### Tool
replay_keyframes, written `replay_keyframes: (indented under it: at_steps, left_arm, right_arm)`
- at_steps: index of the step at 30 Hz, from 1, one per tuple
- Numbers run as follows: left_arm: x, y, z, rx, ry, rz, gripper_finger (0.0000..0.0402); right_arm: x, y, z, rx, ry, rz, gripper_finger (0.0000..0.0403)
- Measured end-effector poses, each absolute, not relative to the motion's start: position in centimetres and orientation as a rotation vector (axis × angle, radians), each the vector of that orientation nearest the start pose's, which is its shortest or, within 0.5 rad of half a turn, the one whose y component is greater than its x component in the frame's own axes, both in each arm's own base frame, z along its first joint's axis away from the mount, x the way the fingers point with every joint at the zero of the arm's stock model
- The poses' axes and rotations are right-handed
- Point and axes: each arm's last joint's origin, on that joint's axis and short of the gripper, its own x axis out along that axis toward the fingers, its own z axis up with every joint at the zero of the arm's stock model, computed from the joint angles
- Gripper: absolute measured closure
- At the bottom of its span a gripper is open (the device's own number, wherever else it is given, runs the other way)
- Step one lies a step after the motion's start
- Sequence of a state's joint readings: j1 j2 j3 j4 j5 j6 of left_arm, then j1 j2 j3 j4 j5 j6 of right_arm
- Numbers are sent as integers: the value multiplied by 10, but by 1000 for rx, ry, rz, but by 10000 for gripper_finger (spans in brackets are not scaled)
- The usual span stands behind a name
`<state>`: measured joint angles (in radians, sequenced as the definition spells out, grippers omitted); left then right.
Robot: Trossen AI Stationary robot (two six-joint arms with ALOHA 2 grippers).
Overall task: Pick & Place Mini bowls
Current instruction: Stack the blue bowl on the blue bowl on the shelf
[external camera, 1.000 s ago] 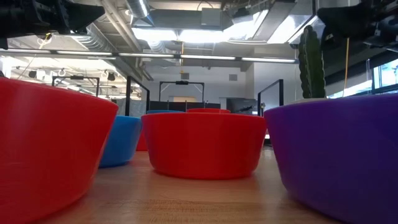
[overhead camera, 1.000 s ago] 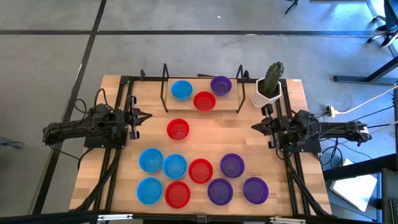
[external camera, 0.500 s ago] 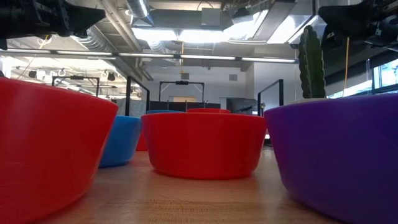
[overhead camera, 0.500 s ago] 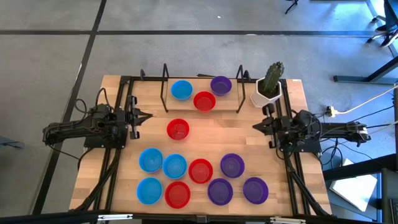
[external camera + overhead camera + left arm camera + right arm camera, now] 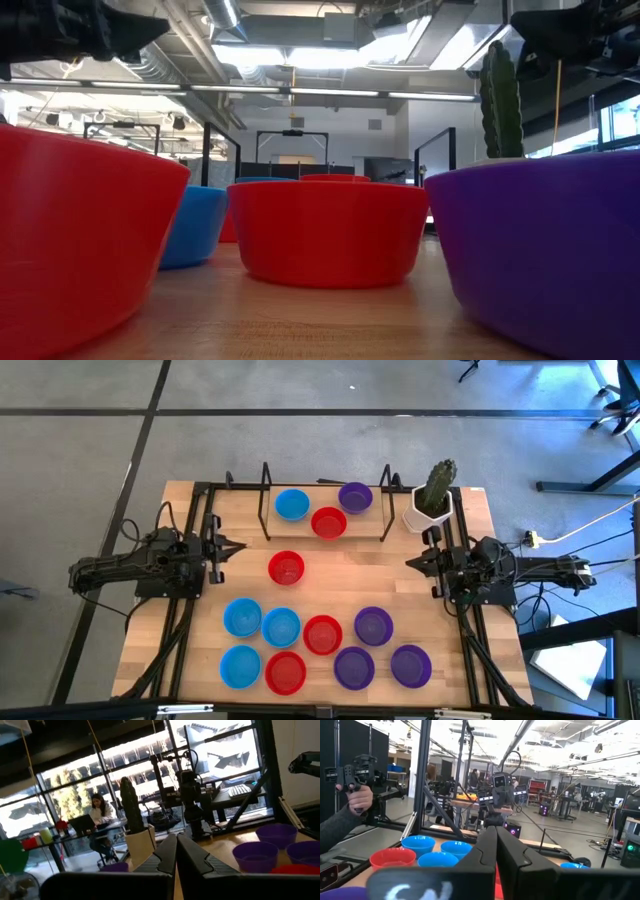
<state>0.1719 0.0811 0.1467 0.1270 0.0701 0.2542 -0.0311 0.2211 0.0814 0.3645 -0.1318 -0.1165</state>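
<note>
Three mini bowls, blue, red and purple, sit at the far middle between two black uprights. One red bowl rests alone mid-table. Several more in blue, red and purple lie near the front edge, among them a blue one and a purple one. My left gripper hovers shut at the table's left side, pointing right. My right gripper hovers shut at the right side, pointing left. Both hold nothing.
A white pot with a cactus stands at the far right corner, just beyond my right arm. A black frame with two uprights borders the far bowls. A red bowl lies between the grippers. A person's hand shows beyond the table.
</note>
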Motion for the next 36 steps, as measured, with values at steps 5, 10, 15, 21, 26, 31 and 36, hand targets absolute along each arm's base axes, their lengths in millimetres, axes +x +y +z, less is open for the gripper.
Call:
replay_keyframes:
  at_steps: [5,10,15,21,26,31,36]
  left_arm:
    - [89,13,222,182,-93,103,397]
    - [91,6,243,148,-79,-33,399]
    - [107,4,265,96,36,27,400]
    - [138,0,275,17,475,126,398]
    - [160,-7,265,-40,802,149,400]
    - [168,-11,250,-150,1027,215,386]
    - [164,-14,239,-252,1186,234,344]
  right_arm:
    - [108,0,208,-135,-227,87,399]
    - [108,0,208,-159,-228,85,399]
    - [108,0,208,-176,-229,83,399]
    - [108,0,208,-175,-229,83,399]
    - [108,0,208,-175,-229,83,399]
    - [108,0,208,-176,-228,83,399]
    - [108,0,208,-179,-226,83,399]
